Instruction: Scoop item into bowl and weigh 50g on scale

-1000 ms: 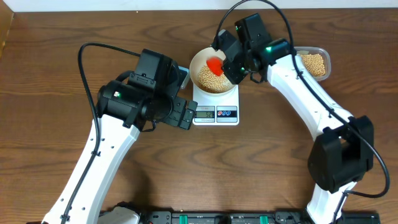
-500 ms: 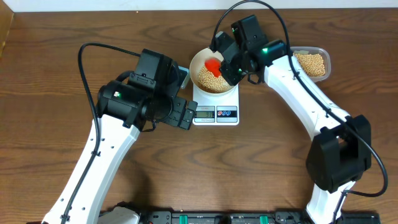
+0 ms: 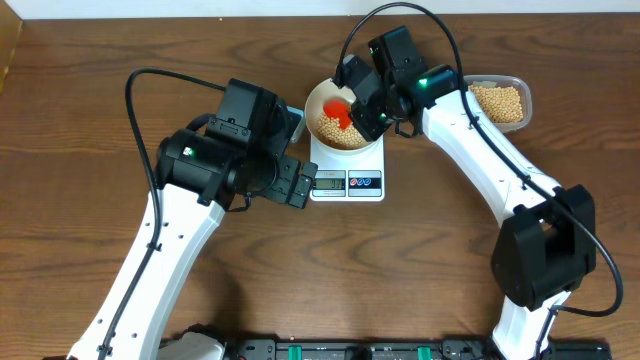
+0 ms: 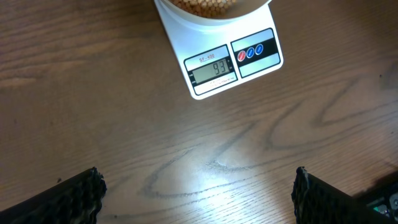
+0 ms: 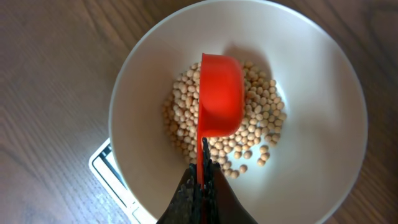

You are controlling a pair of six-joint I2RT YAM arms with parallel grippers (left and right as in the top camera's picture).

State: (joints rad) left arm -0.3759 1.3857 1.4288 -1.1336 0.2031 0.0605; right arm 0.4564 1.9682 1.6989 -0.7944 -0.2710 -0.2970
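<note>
- The right tool (image 5: 200,180) is pinched narrow on the thin handle of a red scoop (image 5: 221,93), its fingers closed tight around the handle.
- The scoop's cup is tipped onto its side over the middle of the bowl (image 5: 311,74). Whether it touches the beans cannot be told.
- The beans (image 5: 261,124) lie in a loose heap on the bowl's floor, under and around the cup; the bowl's sloping wall is bare.
- The bowl sits on the scale (image 4: 233,62), covering its far part and leaving the near edge free.
- On that edge the grey display (image 4: 211,68) seems to read 93, with the three round buttons (image 4: 254,51) just to its right.
- The left tool (image 4: 199,196) is spread wide and holds nothing. From overhead it hangs over the table (image 3: 90,120) just left of the scale's near edge.
- More beans fill a clear tub (image 3: 500,100) at the far right, well apart from the scale, behind the right arm.
</note>
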